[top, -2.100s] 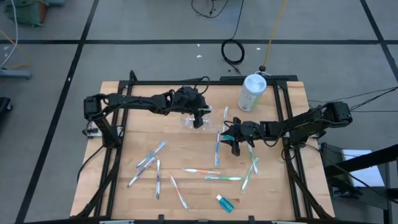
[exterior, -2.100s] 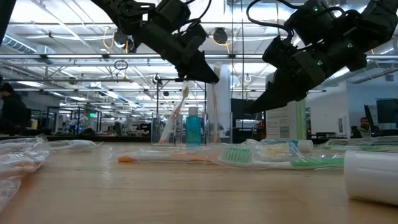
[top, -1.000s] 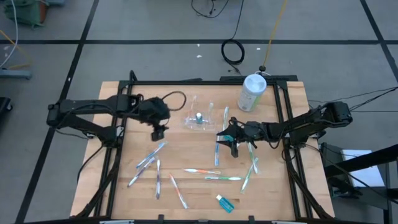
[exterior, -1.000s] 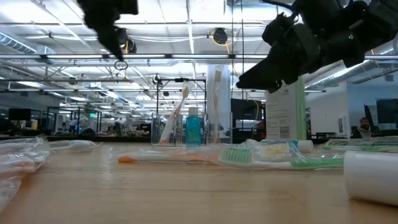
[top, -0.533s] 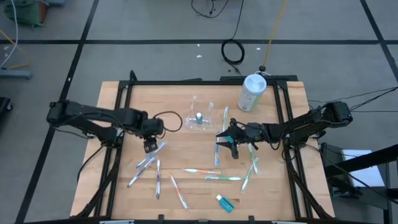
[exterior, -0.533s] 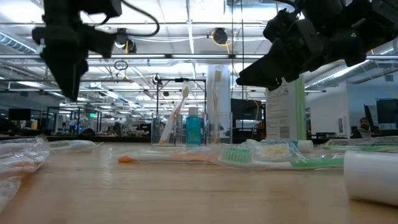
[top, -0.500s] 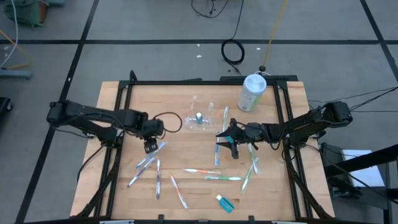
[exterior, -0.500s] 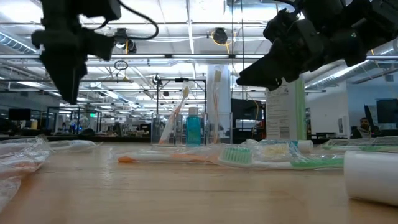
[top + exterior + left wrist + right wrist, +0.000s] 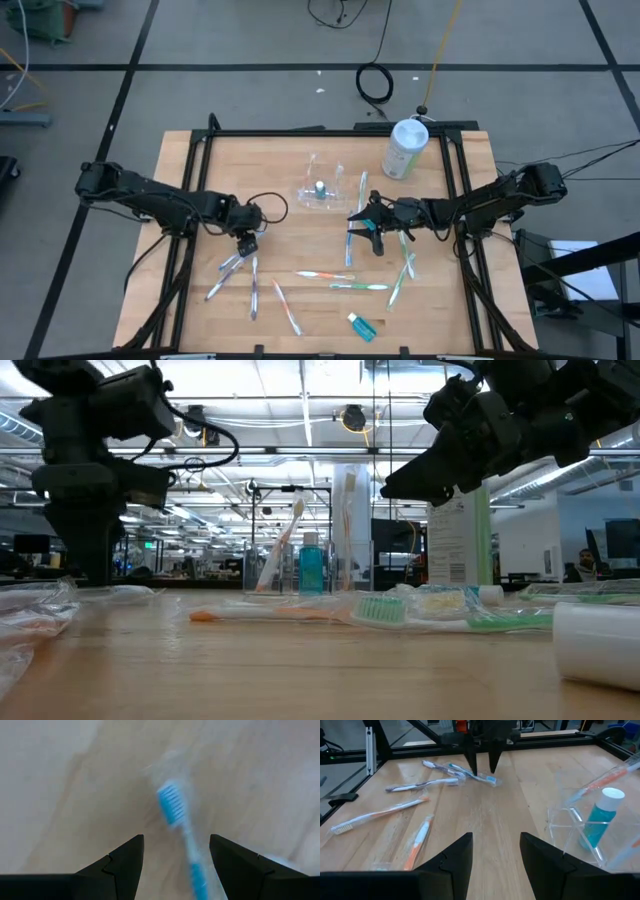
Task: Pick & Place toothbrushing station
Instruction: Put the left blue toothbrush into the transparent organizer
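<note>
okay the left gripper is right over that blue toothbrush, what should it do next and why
Probably lower a little and close. The left gripper is open, its fingers straddling the wrapped blue toothbrush on the table, with nothing held yet. The right gripper hovers open, farther right.

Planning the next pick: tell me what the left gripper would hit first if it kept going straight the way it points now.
Most likely the blue toothbrush: the left gripper points down at the table with open fingers astride it, the bristle head just ahead between them. How much gap remains above it is hard to judge.
</note>
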